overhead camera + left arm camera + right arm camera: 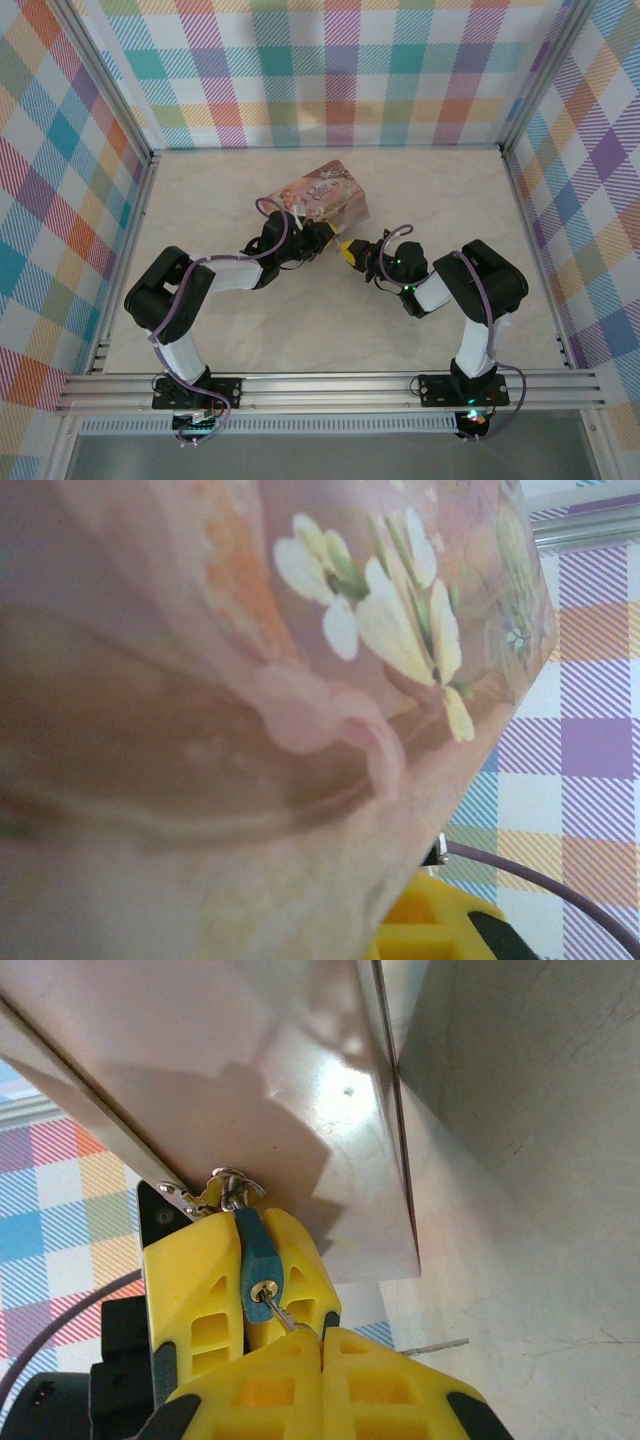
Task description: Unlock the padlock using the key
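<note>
Crowding the padlock point(258, 1268) — tin point(250, 1060) above, left hand point(244, 1245) clamping.

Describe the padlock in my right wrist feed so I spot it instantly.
Find the pinkish tin at the top of the right wrist view and follow its edge down to the metal hasp. Just below hangs the padlock, between yellow fingers: the only small teal block, with a key in its round brass keyhole.

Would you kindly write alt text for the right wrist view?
A thin key held in the right hand sits in the padlock, which hangs from the latch of the tin, gripped by the left hand.
</note>
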